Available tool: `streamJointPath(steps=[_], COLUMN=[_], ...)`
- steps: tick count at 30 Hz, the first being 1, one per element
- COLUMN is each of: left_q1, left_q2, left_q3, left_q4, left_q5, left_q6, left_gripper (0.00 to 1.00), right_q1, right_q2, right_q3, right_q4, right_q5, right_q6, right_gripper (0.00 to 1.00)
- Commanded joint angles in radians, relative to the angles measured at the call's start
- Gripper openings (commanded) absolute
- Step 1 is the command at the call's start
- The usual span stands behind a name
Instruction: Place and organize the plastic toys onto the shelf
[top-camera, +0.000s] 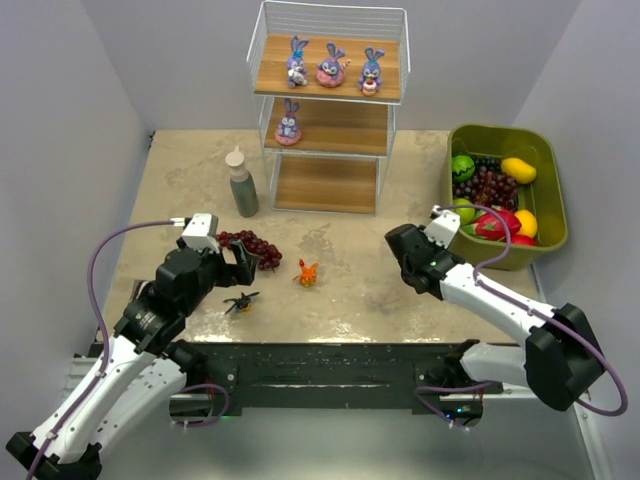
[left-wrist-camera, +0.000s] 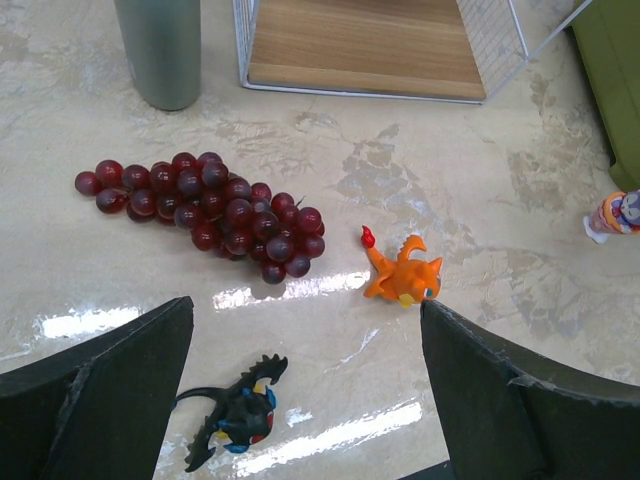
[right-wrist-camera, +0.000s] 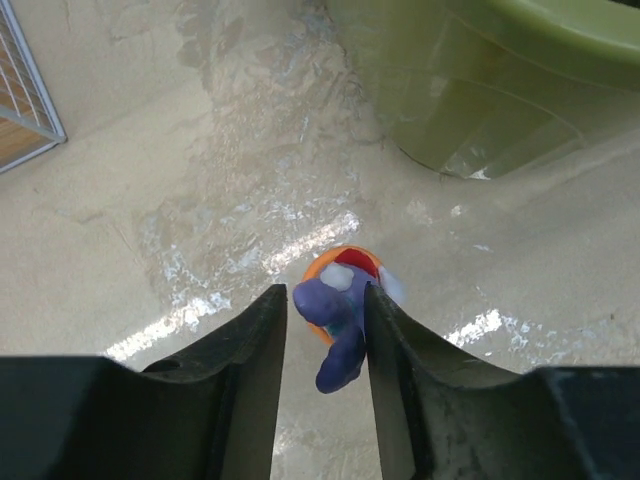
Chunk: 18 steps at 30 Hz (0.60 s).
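Left jaws are spread wide over the black bug (left-wrist-camera: 235, 415), with the orange creature (left-wrist-camera: 403, 272) at its 2 o'clock on the surface (top-camera: 360, 290). Right jaws pinch a purple bunny (right-wrist-camera: 335, 315). At 12 o'clock, the shelf (top-camera: 340, 125) holds four bunnies (top-camera: 331, 64).

Four bunnies (top-camera: 331, 64) on shelf (top-camera: 340, 125); orange creature (left-wrist-camera: 402, 272), black bug (left-wrist-camera: 238, 412) on tabletop (top-camera: 360, 290); fifth bunny (right-wrist-camera: 337, 312) in right pincer (right-wrist-camera: 324, 296).
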Motion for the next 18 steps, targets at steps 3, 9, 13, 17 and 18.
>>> streamJointPath(steps=[3,9,13,17,18], left_q1=[0.001,0.001,0.001,0.001,0.002], left_q2=[0.0,0.0,0.0,0.004,0.012], left_q3=[-0.006,-0.004,0.014,0.138,0.204], left_q4=[0.018,0.018,-0.01,-0.105,-0.129], left_q5=[-0.013,-0.018,-0.052,-0.061,-0.066], left_q6=[-0.004,-0.004,-0.026,-0.041,-0.043], left_gripper=[0.99,1.0,1.0,1.0,1.0], right_q1=[-0.005,-0.006,-0.005,0.003,0.024], right_q2=[-0.021,-0.092,-0.16,-0.122,-0.102], right_q3=[0.033,0.017,-0.003,0.026,0.055], right_q4=[0.043,0.131,0.252,0.341,0.346], right_q5=[-0.021,-0.101,-0.286,-0.428,-0.438], right_q6=[-0.07,-0.191,-0.3,-0.349,-0.37], right_gripper=[0.1,0.0,0.0,0.0,0.0])
